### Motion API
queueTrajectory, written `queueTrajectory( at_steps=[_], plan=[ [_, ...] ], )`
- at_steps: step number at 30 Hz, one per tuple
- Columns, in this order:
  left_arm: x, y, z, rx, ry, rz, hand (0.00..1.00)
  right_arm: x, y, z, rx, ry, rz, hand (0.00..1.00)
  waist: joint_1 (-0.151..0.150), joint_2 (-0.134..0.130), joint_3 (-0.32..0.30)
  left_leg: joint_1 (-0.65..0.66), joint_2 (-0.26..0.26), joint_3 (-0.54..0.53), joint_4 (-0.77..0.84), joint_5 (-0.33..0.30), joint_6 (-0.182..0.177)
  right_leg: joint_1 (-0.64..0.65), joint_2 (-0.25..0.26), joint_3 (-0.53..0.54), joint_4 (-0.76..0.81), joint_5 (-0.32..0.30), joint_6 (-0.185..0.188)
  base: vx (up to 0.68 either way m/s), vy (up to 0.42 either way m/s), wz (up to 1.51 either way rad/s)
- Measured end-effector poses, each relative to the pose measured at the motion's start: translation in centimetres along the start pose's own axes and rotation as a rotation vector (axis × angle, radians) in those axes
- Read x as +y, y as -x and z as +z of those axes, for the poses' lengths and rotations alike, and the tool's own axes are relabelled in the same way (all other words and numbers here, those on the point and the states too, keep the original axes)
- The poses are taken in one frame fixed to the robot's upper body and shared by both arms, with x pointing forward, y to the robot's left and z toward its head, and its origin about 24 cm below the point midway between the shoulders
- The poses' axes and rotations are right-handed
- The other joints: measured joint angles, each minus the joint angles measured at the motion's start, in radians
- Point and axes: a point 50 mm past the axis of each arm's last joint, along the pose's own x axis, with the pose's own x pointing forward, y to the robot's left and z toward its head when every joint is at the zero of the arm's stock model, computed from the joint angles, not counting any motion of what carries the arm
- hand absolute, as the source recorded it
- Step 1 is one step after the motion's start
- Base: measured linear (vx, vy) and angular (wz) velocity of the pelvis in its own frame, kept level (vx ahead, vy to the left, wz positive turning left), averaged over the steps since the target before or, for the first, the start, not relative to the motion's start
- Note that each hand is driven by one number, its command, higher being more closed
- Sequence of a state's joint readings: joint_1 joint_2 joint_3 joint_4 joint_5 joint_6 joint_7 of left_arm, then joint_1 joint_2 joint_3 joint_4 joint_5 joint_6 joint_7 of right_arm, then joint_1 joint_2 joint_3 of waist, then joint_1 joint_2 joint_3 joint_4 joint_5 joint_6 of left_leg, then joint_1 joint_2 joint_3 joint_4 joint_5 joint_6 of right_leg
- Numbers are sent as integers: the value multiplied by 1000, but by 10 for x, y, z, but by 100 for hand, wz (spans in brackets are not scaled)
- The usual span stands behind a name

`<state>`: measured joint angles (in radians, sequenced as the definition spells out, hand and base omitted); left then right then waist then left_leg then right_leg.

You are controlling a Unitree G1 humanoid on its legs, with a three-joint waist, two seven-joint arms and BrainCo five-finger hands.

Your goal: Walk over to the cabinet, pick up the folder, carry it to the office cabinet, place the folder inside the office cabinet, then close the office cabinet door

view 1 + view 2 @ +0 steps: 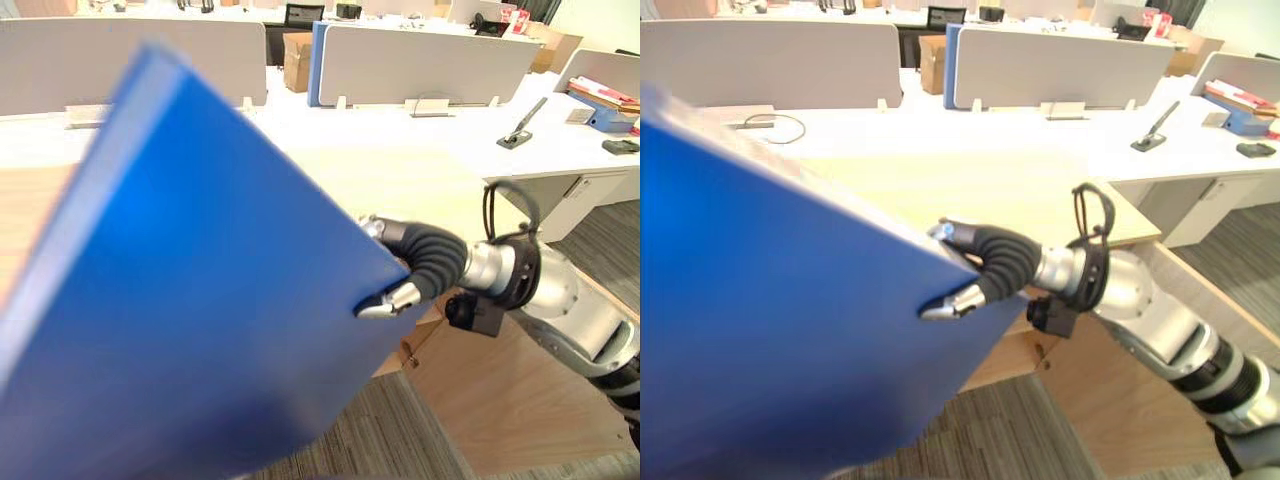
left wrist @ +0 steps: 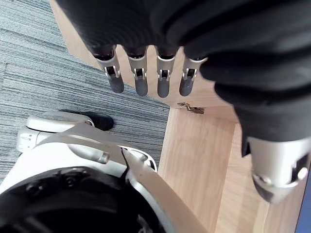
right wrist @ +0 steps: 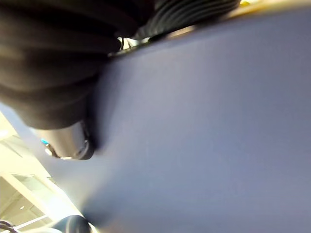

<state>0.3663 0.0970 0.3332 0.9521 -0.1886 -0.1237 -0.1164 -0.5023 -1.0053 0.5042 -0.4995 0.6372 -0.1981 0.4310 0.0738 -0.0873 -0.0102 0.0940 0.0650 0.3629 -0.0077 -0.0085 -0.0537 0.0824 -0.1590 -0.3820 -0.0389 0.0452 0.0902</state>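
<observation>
Blue folder (image 1: 200, 300) gripped at one edge by right hand (image 1: 428, 262), tilted above wooden cabinet (image 1: 940, 190); left hand (image 2: 141, 80) idle, fingers straight; pickup judged done; carrying, placing and door-closing outstanding.

The right arm (image 1: 575, 300) comes in from the right side, and its wrist is bent. The right hand (image 1: 425, 262) pinches the edge of the blue folder (image 1: 200, 300), with the thumb on the front. The left hand (image 2: 146, 73) hangs low, its fingers straight and pointing down.
</observation>
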Motion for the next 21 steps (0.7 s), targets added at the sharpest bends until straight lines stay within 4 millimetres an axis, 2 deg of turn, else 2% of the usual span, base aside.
queueTrajectory(
  at_steps=[3,5,7,8,10,11,15,16,17,21],
  plan=[
    [-4,-1,2,-2,-20,-19,0,17,5,-33,146,32,23,100,6,11,-3,7,-2,-2,10,-6,4,9,-9,1,2,0,1,0,0,0],
    [-9,-2,2,-1,-34,-40,0,31,16,-69,308,15,36,100,16,29,1,-10,-1,-13,69,-38,11,10,-23,-1,23,-8,9,-34,16,4],
    [-14,-2,1,4,-47,-63,0,38,26,-86,411,36,58,100,24,50,11,-28,2,-26,124,-67,18,6,-39,-4,53,-23,18,-41,42,16],
    [-18,-2,-2,12,-55,-77,0,43,36,-100,497,60,80,100,27,70,22,-43,-1,-44,173,-93,27,3,-57,-16,94,-43,27,-53,83,27],
    [-20,-1,-5,21,-65,-88,0,50,43,-111,568,87,115,100,27,79,25,-60,-6,-63,221,-116,36,-7,-80,-26,144,-69,38,-30,85,29],
    [-23,-1,-6,26,-79,-104,0,55,49,-118,618,124,142,100,33,95,31,-66,-10,-78,260,-136,39,-13,-98,-27,194,-94,44,-21,94,27],
    [-25,0,-9,36,-108,-121,0,62,61,-132,719,230,207,100,40,93,48,-117,-21,-102,381,-196,57,-60,-162,-32,352,-173,57,-36,88,22],
    [-26,0,-9,37,-111,-125,0,62,64,-135,740,269,224,100,40,100,62,-130,-26,-108,420,-215,64,-73,-185,-33,403,-202,63,-68,61,20],
    [-27,0,-9,38,-119,-132,0,63,66,-138,758,301,235,100,39,93,78,-150,-30,-111,467,-237,68,-94,-209,-33,461,-236,66,-79,54,18],
    [-32,-2,-5,24,-100,-143,0,60,74,-144,809,380,248,100,34,104,128,-253,-33,-126,644,-316,81,-188,-289,-32,665,-314,70,-101,27,18]
  ],
)
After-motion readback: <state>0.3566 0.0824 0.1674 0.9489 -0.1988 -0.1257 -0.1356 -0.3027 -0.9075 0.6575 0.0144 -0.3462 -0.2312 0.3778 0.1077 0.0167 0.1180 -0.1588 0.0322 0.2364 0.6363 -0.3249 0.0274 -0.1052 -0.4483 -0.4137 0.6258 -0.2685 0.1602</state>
